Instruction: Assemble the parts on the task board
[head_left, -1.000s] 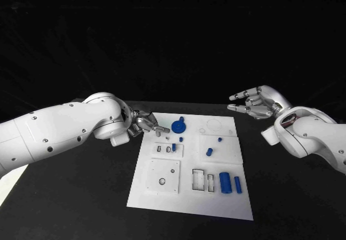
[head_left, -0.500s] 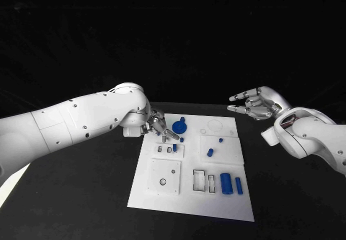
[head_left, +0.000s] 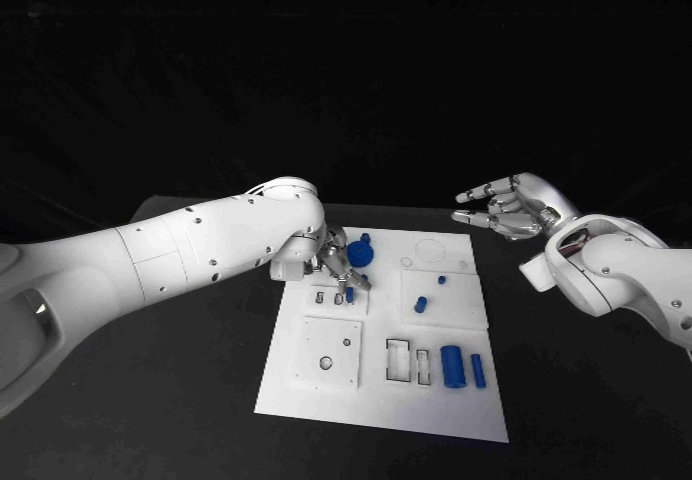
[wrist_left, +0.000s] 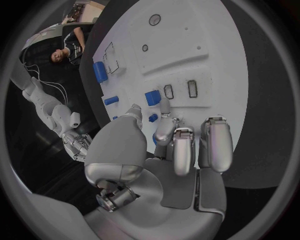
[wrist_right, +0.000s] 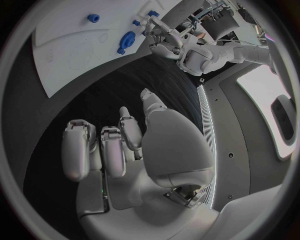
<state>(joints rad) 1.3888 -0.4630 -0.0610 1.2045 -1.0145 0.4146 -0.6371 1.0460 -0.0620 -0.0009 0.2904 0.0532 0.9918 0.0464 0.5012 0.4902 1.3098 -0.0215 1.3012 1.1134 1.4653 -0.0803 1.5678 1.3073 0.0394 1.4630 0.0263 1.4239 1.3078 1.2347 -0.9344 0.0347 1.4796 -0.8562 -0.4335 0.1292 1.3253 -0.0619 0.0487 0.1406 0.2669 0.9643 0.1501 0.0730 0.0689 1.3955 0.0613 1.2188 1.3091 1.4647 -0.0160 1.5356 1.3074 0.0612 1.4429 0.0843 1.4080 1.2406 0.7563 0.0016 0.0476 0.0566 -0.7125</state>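
head view: the task board (head_left: 387, 400) is taken as the landmark here. The left hand (head_left: 335, 262) is seen over the board's far-left part, fingers pointed down by a small blue peg (head_left: 349, 294) next to two little slots (head_left: 327, 297); nothing can be made out in its grasp, fingers apart. The right hand (head_left: 508, 207) is held off the board's far-right corner, well apart from it, fingers loosely curled and spread, nothing held

head view, parts: a blue disc (head_left: 361, 252) is lying at the far end, a big blue cylinder (head_left: 451, 365) and a slimmer blue bar (head_left: 476, 371) are lying loose at the near-right beside two empty rectangular slots (head_left: 405, 360)

left wrist view: the left hand (wrist_left: 181, 145) is shown empty, fingertips (wrist_left: 165, 107) just beside the small blue peg (wrist_left: 152, 97) and the two little slots (wrist_left: 180, 89); touching or not can't be told

right wrist view: the right hand (wrist_right: 119, 145) is shown empty, the board's far corner (wrist_right: 69, 45) well ahead of it

progress: early days probably, most parts look unseated, lots left
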